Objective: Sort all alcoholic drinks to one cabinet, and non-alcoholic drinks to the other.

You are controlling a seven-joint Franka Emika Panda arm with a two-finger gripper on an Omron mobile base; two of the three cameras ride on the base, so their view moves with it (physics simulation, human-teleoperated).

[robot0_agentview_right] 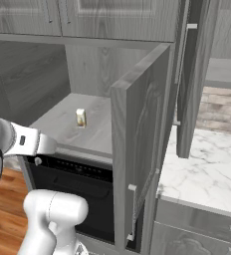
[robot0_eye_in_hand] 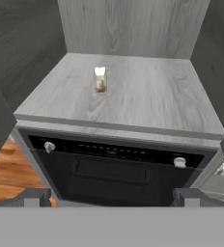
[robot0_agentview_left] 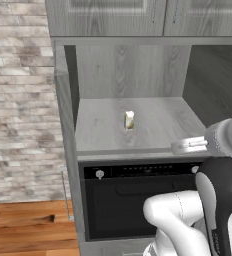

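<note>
A small cream-yellow carton (robot0_agentview_left: 130, 120) (robot0_agentview_right: 80, 117) (robot0_eye_in_hand: 100, 79), a non-alcoholic drink, stands upright near the middle of the grey shelf (robot0_agentview_left: 163, 125) (robot0_agentview_right: 57, 122) (robot0_eye_in_hand: 152, 96). This shelf belongs to the narrower cabinet niche above the black built-in oven (robot0_agentview_left: 133, 200) (robot0_agentview_right: 77, 184) (robot0_eye_in_hand: 114, 173). My gripper (robot0_agentview_left: 180, 146) (robot0_agentview_right: 50, 145) (robot0_eye_in_hand: 111, 198) hovers in front of the shelf's front edge, at shelf height, clear of the carton. Its fingers stand wide apart and open with nothing between them. The alcoholic drinks are out of view.
The niche's door (robot0_agentview_right: 137, 149) stands open, edge-on to the right of the shelf. A second open door (robot0_agentview_right: 187, 84) hangs beyond it, over a white marble counter (robot0_agentview_right: 207, 169). A brick wall (robot0_agentview_left: 18, 100) and wooden floor (robot0_agentview_left: 28, 225) lie left of the unit.
</note>
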